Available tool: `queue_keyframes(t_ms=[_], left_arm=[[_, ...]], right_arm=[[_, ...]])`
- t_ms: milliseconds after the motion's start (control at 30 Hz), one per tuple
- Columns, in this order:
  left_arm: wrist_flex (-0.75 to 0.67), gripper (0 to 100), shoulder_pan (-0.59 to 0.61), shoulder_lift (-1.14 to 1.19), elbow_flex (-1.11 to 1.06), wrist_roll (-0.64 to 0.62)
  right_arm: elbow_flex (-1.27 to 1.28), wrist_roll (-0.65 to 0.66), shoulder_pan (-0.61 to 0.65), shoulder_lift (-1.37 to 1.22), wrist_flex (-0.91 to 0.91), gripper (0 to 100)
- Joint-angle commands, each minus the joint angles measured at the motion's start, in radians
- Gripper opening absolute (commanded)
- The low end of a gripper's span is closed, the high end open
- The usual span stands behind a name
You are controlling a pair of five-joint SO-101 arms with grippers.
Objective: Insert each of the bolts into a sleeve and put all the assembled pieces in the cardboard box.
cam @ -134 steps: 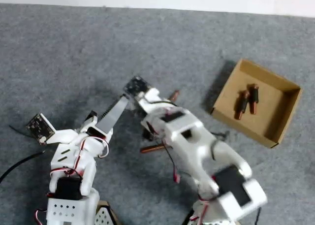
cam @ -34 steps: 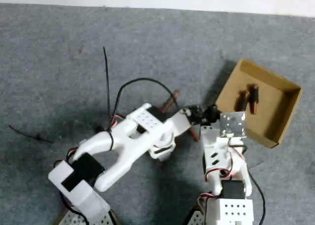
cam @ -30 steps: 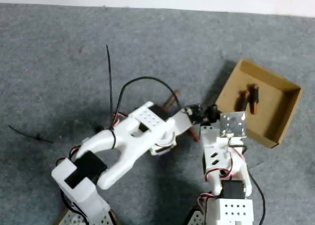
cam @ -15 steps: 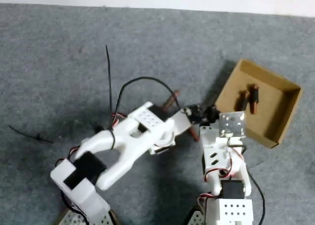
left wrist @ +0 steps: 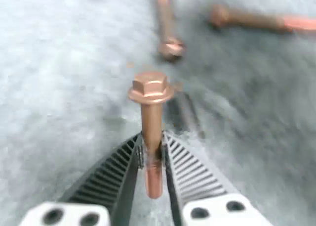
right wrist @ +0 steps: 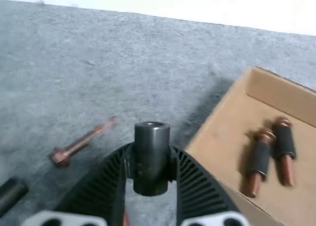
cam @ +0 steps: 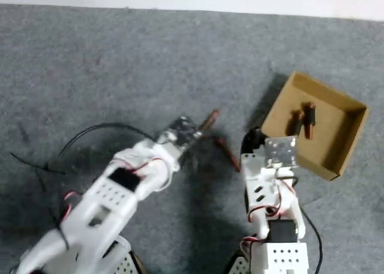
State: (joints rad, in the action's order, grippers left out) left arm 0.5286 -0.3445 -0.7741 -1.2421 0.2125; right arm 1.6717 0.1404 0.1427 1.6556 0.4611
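Left wrist view: left gripper [left wrist: 152,138] pinches copper hex-head bolt [left wrist: 150,105]; right wrist view: right gripper [right wrist: 151,156] black cylindrical sleeve [right wrist: 151,144]; narrow hold risks pivoting.

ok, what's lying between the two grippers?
High view: one loose bolt lies on the carpet between the left gripper, clamping a second bolt, and the right gripper, clamping a sleeve.

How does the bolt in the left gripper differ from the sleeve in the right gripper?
The bolt is copper-coloured; the sleeve is dark, nearly black. The bolt is a slim shaft with a wider hexagonal head; the sleeve is a short, thick cylinder with an open hollow end. Shared: each is clamped in a gripper, the bolt in the left gripper, the sleeve in the right gripper, with one end sticking out beyond it.
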Motion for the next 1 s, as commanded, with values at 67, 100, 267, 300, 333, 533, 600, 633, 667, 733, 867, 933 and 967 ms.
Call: queue_keyframes(t_ms=[67, 100, 267, 300, 333, 533, 600, 633, 667, 733, 867, 933, 967], left_arm=[[-0.158, 0, 0.048, -0.182, -0.091, -0.172], [-0.192, 0, 0.054, -0.203, -0.111, -0.19], [-0.371, 0, 0.102, -0.323, -0.216, -0.259], [-0.399, 0, 0.114, -0.349, -0.234, -0.27], [-0.417, 0, 0.124, -0.374, -0.252, -0.287], [-0.423, 0, 0.137, -0.585, -0.328, -0.485], [-0.422, 0, 0.124, -0.679, -0.352, -0.574], [-0.422, 0, 0.113, -0.73, -0.366, -0.623], [-0.422, 0, 0.104, -0.78, -0.381, -0.675], [-0.422, 0, 0.079, -0.885, -0.421, -0.767], [-0.376, 0, 0.048, -1.056, -0.453, -0.813], [-0.321, 0, 0.047, -1.067, -0.438, -0.815], [-0.311, 0, 0.047, -1.059, -0.438, -0.815]], right_arm=[[0.067, 0.137, 0.18, 0.019, -0.041, 0.5], [0.077, 0.152, 0.209, 0.019, -0.068, 0.5], [0.122, 0.187, 0.3, 0.019, -0.127, 0.5], [0.124, 0.187, 0.317, 0.019, -0.128, 0.5], [0.125, 0.189, 0.34, 0.019, -0.128, 0.5], [0.125, 0.19, 0.45, 0.013, -0.153, 0.5], [0.125, 0.19, 0.47, 0.013, -0.153, 0.5], [0.125, 0.19, 0.481, 0.013, -0.153, 0.5], [0.125, 0.19, 0.492, 0.013, -0.154, 0.5], [0.125, 0.192, 0.51, 0.013, -0.154, 0.5], [0.128, 0.195, 0.526, 0.013, -0.151, 0.5], [0.128, 0.25, 0.524, 0.012, -0.139, 0.5], [0.128, 0.281, 0.526, 0.012, -0.127, 0.5]])
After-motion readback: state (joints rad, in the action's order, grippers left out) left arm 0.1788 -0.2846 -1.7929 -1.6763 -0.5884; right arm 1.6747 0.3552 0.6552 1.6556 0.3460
